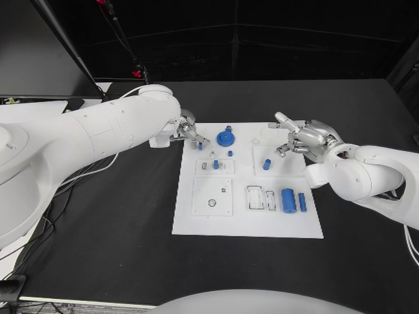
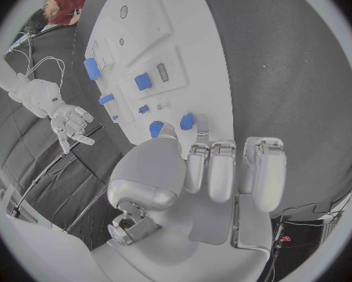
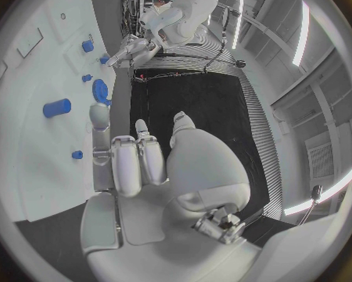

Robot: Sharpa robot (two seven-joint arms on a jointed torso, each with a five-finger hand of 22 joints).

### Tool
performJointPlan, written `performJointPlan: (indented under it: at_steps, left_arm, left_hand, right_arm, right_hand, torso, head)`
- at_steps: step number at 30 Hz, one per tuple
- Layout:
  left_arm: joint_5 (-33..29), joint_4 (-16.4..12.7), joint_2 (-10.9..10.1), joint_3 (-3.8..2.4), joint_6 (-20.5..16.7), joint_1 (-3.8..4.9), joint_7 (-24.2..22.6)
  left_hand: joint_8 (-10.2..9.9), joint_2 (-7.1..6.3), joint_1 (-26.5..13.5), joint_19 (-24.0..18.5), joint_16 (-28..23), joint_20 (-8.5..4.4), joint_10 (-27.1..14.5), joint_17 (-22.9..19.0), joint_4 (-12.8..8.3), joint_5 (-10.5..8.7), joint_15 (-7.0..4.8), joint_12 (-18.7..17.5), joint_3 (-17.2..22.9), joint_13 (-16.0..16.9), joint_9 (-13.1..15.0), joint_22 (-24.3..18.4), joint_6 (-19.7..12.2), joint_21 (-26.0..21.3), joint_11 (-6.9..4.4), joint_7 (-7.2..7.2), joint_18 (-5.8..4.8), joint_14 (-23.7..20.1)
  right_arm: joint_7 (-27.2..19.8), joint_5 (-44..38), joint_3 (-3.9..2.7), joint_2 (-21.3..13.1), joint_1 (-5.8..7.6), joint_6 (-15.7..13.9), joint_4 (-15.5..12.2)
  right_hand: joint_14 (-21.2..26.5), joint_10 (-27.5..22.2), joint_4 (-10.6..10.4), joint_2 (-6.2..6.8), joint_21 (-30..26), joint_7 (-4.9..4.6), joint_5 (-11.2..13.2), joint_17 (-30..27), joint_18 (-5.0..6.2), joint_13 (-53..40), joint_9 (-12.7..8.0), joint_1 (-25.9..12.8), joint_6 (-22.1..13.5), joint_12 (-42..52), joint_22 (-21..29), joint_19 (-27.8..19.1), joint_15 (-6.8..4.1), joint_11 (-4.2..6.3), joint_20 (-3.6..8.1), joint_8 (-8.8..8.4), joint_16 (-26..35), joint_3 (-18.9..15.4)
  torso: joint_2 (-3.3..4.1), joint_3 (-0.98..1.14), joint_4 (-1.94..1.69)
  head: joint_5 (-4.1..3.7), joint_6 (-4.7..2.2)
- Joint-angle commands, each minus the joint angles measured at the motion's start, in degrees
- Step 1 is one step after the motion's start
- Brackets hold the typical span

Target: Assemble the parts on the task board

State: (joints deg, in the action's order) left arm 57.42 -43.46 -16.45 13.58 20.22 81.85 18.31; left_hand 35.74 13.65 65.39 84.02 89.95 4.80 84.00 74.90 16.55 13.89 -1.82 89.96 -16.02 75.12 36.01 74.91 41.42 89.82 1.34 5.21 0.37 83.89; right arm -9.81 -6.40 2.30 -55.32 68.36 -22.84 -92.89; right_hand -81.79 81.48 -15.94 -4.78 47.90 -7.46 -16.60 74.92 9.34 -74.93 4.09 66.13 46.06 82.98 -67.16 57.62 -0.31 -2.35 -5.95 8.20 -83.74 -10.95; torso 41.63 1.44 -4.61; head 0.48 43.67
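Step in hand: likely early assembly; both hands poised at the far end of the task board (image 1: 192, 222), neither carrying a part.
Left hand (image 1: 185, 131): fingers loosely curled, empty, tips over the board's far left corner.
Blue gear (image 1: 226, 138): just beyond the left fingertips, toward the right hand.
Right hand (image 1: 307, 139): fingers spread, empty, above the board's far right corner.
Blue cylinder (image 1: 288, 199): lying in the near right area, well apart from both hands.
Next move: probably lowering fingers onto one small blue peg (image 1: 266, 164) and pinching it precisely.

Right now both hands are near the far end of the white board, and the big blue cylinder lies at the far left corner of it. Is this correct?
Not quite. The big blue cylinder lies near the board's near right side, as the head view shows. Both the left hand and right hand are indeed near the far end.
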Motion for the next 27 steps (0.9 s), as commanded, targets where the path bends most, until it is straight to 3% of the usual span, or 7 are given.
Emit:
performJointPlan:
  at_steps: [1,4,19,27]
  left_arm:
    - [0.3,0.1,0.1,-0.04,0.8,0.09,-0.5]
    - [0.3,0.1,0.1,-0.04,0.8,0.08,-0.7]
    - [0.2,0.4,0.5,-0.04,1.1,0.02,-1.3]
    - [0.2,0.5,0.6,-0.05,1.0,0.00,-1.5]
  left_hand:
    - [-0.3,0.48,1.8,6.0,0.0,0.12,6.0,15.1,0.0,0.98,0.06,0.0,0.6,14.9,-0.3,15.1,0.7,0.2,0.29,-0.06,-0.37,6.1]
    - [-0.6,0.97,3.2,6.0,0.0,0.04,6.0,15.1,0.1,2.43,-0.05,0.0,1.1,14.9,-0.6,15.1,1.1,0.2,0.16,-0.19,-0.37,6.1]
    - [-0.9,1.70,4.4,6.0,0.0,-0.07,6.0,15.1,0.1,3.67,-0.17,0.0,1.6,14.9,-0.9,15.1,1.9,0.2,0.02,-0.37,-0.37,6.1]
    - [-1.5,1.99,6.1,6.0,0.0,-0.20,6.0,15.1,0.2,5.74,-0.32,0.0,2.1,14.9,-1.4,15.1,2.4,0.2,-0.16,-0.54,-0.37,6.1]
  right_arm:
    - [-0.4,0.1,-0.03,0.0,0.07,0.5,-0.2]
    - [-0.3,0.1,-0.03,0.0,0.07,0.5,-0.2]
    - [0.1,0.1,-0.03,0.0,0.07,0.5,-0.1]
    - [0.2,0.1,-0.03,0.1,0.07,0.5,-0.1]
  right_hand:
    - [0.4,0.1,0.1,-0.47,-0.3,0.13,-0.3,4.4,0.48,-6.8,-0.1,0.3,-0.4,0.1,0.0,-0.4,0.03,-0.11,-0.20,0.12,0.2,-0.2]
    - [0.4,0.1,0.1,-0.47,-0.3,0.13,-0.3,4.4,0.47,-6.8,-0.1,0.3,-0.5,0.1,0.0,-0.4,0.04,-0.12,-0.20,0.12,0.2,-0.3]
    - [0.5,0.1,0.2,-0.47,-0.4,0.11,-0.5,4.4,0.48,-6.7,-0.1,0.4,-0.5,0.1,0.0,-0.4,0.07,-0.14,-0.21,0.15,0.2,-0.3]
    - [0.5,0.1,0.2,-0.47,-0.4,0.11,-0.5,4.4,0.48,-6.7,-0.1,0.4,-0.5,0.1,0.0,-0.4,0.07,-0.14,-0.21,0.15,0.2,-0.3]
  torso:
    - [-0.03,0.01,-0.06]
    - [-0.01,0.00,-0.03]
    - [-0.03,0.03,-0.10]
    - [-0.04,0.01,-0.06]
  head:
    - [-0.07,0.14]
    - [-0.10,0.17]
    - [-0.41,0.53]
    - [-0.47,0.62]
